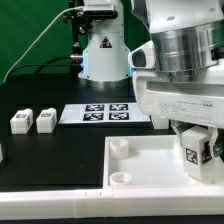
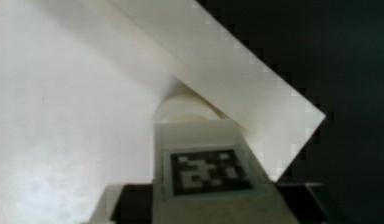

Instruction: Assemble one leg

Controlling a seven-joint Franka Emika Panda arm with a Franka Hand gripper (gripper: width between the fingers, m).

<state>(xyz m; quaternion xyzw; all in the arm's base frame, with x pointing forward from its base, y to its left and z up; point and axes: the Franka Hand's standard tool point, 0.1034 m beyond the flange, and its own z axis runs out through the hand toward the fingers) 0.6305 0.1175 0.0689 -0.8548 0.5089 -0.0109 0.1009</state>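
My gripper (image 1: 193,160) is shut on one leg (image 1: 191,151), a small white block whose black-and-white tag faces the camera. It holds the leg upright over the big white slab (image 1: 150,190), near the exterior view's right. In the wrist view the leg (image 2: 203,150) sits between the two dark fingers (image 2: 143,200), with its far end over the slab (image 2: 82,110) close to a slab edge. Whether the leg touches the slab is hidden. Two more legs (image 1: 20,121) (image 1: 45,121) lie on the black table at the exterior view's left.
The slab has round sockets (image 1: 118,148) (image 1: 118,179) on its left corners. The marker board (image 1: 105,113) lies behind the slab. The arm's base (image 1: 103,50) stands at the back. A small white part (image 1: 2,152) shows at the left edge.
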